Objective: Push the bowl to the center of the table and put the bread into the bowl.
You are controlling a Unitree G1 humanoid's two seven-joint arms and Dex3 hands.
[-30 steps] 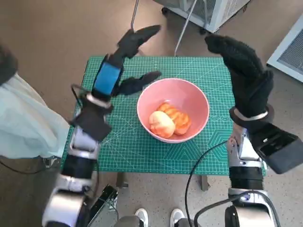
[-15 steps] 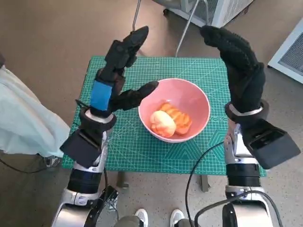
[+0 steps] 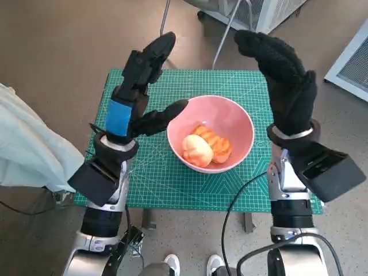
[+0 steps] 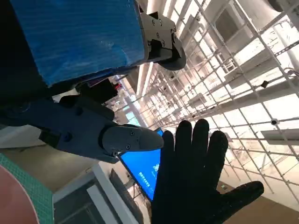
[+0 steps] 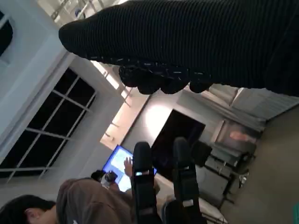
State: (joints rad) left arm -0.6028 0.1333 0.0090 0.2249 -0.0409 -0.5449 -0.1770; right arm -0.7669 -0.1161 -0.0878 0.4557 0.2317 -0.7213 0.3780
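- Nearest the camera, at the bottom of the head view, the two pale forearms rise, left one at lower left, right one at lower right, with a black cable looping between them.
- On to the table [image 3: 172, 190], covered by a green cutting mat, filling the middle of the frame.
- And there is the pink bowl [image 3: 238, 123], sitting about mid-table, a touch toward the right of the mat.
- The bread [image 3: 206, 146] lies inside the bowl (a pale round piece beside a ridged orange-brown one), low against its near wall.
- The left hand [image 3: 135, 95], blue tape on its back, is raised at the bowl's left, fingers spread wide and holding nothing; one dark finger points at the bowl's rim, whether it touches I cannot tell.
- The right hand [image 3: 284, 77] in its knitted glove is up at the upper right of the frame, fingers apart, palm empty, clear of the bowl.
- In the left wrist view the gloved right hand shows splayed against a bright gridded ceiling.
- Farthest off, in the right wrist view, a person [image 5: 79, 207] sits at the lower left, near a blue screen.
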